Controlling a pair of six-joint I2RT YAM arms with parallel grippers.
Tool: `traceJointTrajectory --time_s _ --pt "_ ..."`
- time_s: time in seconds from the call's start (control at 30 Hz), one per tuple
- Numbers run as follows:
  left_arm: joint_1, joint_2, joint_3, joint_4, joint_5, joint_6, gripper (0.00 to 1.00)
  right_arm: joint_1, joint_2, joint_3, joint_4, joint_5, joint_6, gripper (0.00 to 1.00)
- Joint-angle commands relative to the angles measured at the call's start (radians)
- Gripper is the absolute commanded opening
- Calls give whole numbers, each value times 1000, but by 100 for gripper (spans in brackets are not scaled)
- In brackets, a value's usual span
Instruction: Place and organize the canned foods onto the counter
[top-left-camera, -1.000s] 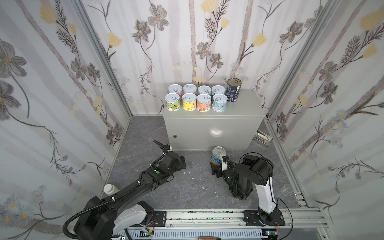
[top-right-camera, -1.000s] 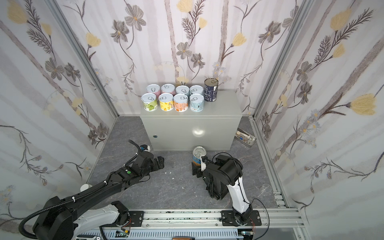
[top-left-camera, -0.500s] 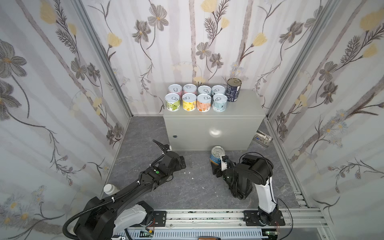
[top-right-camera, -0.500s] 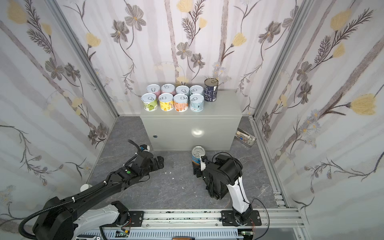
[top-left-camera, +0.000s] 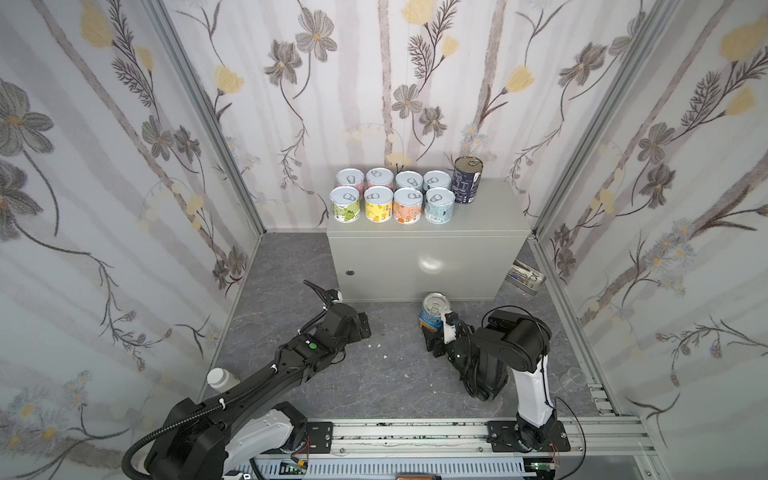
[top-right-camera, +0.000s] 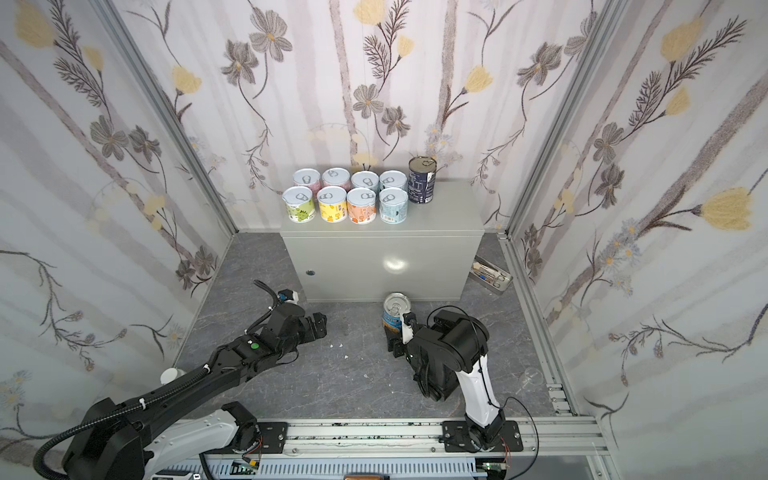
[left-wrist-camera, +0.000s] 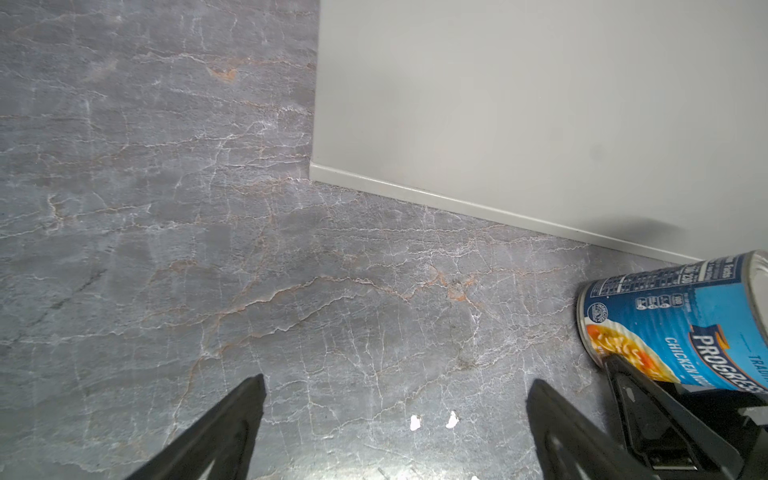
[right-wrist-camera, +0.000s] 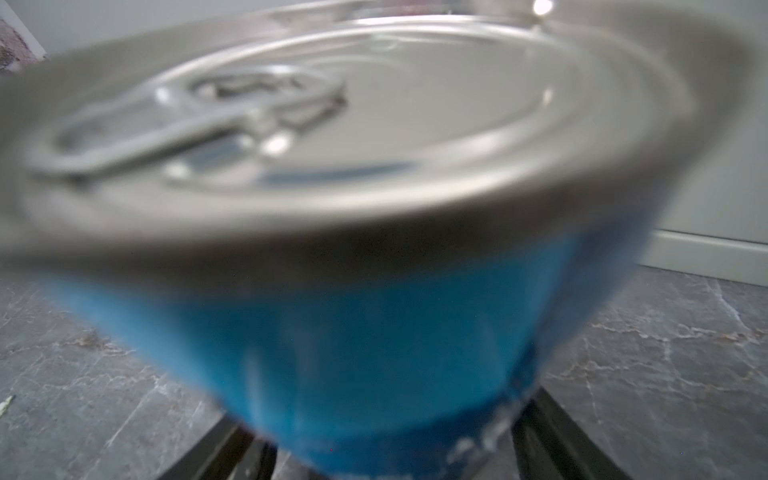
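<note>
One blue cylindrical silver-lidded can (top-left-camera: 432, 311).

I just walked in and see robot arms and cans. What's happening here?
The robot is putting cans up on the counter. Eight short cans and a dark tall can already stand on it. The right gripper has its fingers either side of the blue can on the floor; whether it squeezes yet is unclear. The left gripper is open and empty.

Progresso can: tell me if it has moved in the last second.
No. The Progresso can stands just as close to the counter front as before.
</note>
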Motion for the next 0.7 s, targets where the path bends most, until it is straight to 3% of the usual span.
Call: traceJointTrajectory --time_s 0.0,0.23,0.27,0.37,0.5,0.67 --pt "1 -8 -4 3 -8 -11 100 1 -31 -16 235 -26 27 65" --pt "0 -28 -10 1 -8 -11 100 4 -90 -55 235 -6 24 66" --pt "1 -32 -10 0 -6 -11 100 4 -86 -54 234 -8 26 70" --pt "1 -43 -14 -1 -8 -9 100 5 -74 -50 235 -19 26 99" --pt "0 -52 -16 -7 -12 2 100 12 -87 -47 235 -15 33 100" --pt "2 -56 -21 -9 -20 8 100 28 -161 -40 208 95 89 100"
